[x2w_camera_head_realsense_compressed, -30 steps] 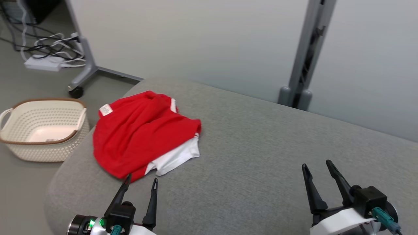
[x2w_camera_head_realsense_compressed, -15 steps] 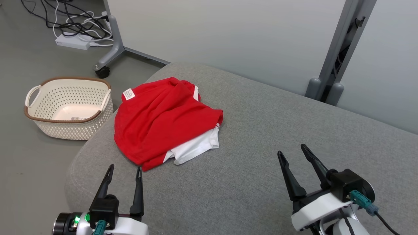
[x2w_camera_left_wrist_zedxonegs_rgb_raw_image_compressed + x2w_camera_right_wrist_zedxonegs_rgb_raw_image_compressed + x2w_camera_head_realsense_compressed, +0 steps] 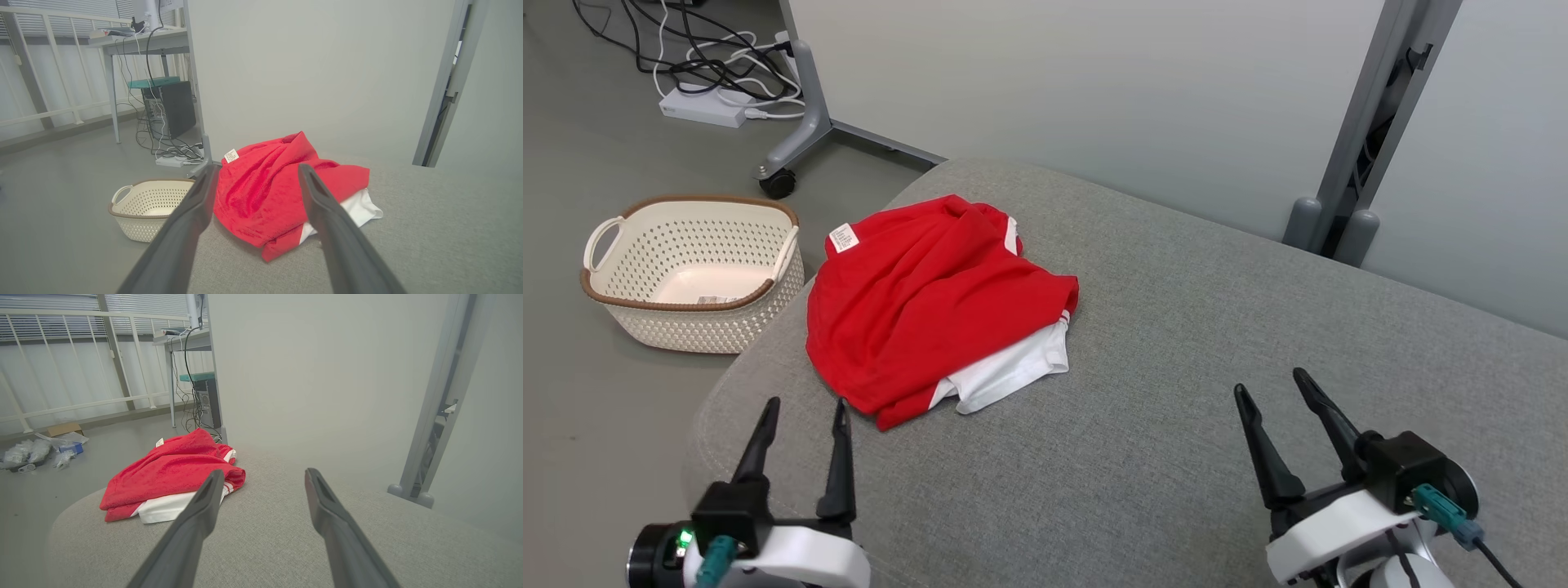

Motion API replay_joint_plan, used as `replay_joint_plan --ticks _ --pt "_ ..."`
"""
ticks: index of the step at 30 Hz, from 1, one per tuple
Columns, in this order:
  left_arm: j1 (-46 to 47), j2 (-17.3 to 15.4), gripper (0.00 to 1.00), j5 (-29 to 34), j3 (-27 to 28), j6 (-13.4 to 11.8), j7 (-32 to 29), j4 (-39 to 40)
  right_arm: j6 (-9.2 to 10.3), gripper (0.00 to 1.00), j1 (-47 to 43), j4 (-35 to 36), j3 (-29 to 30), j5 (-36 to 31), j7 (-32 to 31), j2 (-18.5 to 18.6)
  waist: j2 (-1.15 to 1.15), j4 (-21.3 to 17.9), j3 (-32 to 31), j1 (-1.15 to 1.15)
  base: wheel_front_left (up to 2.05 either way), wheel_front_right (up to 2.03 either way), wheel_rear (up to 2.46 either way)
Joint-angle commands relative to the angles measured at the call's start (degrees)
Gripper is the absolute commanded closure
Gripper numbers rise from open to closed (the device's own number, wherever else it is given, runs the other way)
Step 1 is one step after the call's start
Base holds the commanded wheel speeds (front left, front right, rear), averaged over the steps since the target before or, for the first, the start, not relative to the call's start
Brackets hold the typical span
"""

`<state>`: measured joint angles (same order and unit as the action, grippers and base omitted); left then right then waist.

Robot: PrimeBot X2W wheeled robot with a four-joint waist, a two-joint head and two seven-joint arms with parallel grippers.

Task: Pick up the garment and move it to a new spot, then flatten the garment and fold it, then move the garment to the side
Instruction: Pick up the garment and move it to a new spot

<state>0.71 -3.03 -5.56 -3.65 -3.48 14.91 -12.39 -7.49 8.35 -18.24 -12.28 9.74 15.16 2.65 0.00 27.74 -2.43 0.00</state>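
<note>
garment (image 3: 931, 310) bunched upper left of frame, just beyond left gripper (image 3: 806, 402); right gripper (image 3: 1269, 380) well apart; both jaws wide open, empty.

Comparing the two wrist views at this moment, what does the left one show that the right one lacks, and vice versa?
Left wrist view: the cream basket on the floor and a white power strip. Right wrist view: clear plastic bags on the floor. Shared: the red and white garment crumpled on the grey cushion, and the desk behind.
</note>
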Motion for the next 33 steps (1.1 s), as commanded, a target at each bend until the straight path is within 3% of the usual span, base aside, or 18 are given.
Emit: replay_joint_plan --ticks 1,7,15,18,25,33 --pt "1.06 -0.19 0.0 -0.79 0.75 0.62 0.31 -0.39 -0.01 0.0 -0.58 0.37 0.52 -0.49 0.15 0.42 0.0 -0.01 -0.01 0.0 0.0 0.0 0.0" --pt "6.74 -2.35 0.0 -2.34 4.12 6.57 0.31 -3.73 -0.01 0.0 -3.54 2.87 2.77 -2.31 0.14 0.39 0.0 -0.51 0.46 0.0 0.0 0.0 0.0" --pt "21.15 -8.21 0.0 -8.18 6.58 10.55 -0.25 -12.74 -0.01 0.0 -0.01 5.59 2.63 -6.9 0.14 0.46 0.0 -5.62 8.09 0.0 0.0 0.0 0.0" --pt "27.06 -11.79 0.0 -10.4 3.44 10.92 -3.05 -17.14 -0.01 0.0 1.46 6.08 1.86 -8.22 0.14 0.44 0.0 -7.35 10.43 0.0 0.0 0.0 0.0" --pt "36.5 -20.24 0.0 -20.21 -11.1 10.91 -10.61 -24.04 -0.01 0.0 4.95 6.48 -0.02 -9.61 0.14 0.45 0.0 -11.55 14.9 0.0 0.0 0.0 0.0" --pt "43.64 -26.44 0.0 -32.92 -26.09 10.93 -19.61 -29.55 -0.01 0.0 7.54 6.89 -0.3 -10.7 0.14 0.38 0.0 -15.04 19.31 0.0 0.0 0.0 0.0"
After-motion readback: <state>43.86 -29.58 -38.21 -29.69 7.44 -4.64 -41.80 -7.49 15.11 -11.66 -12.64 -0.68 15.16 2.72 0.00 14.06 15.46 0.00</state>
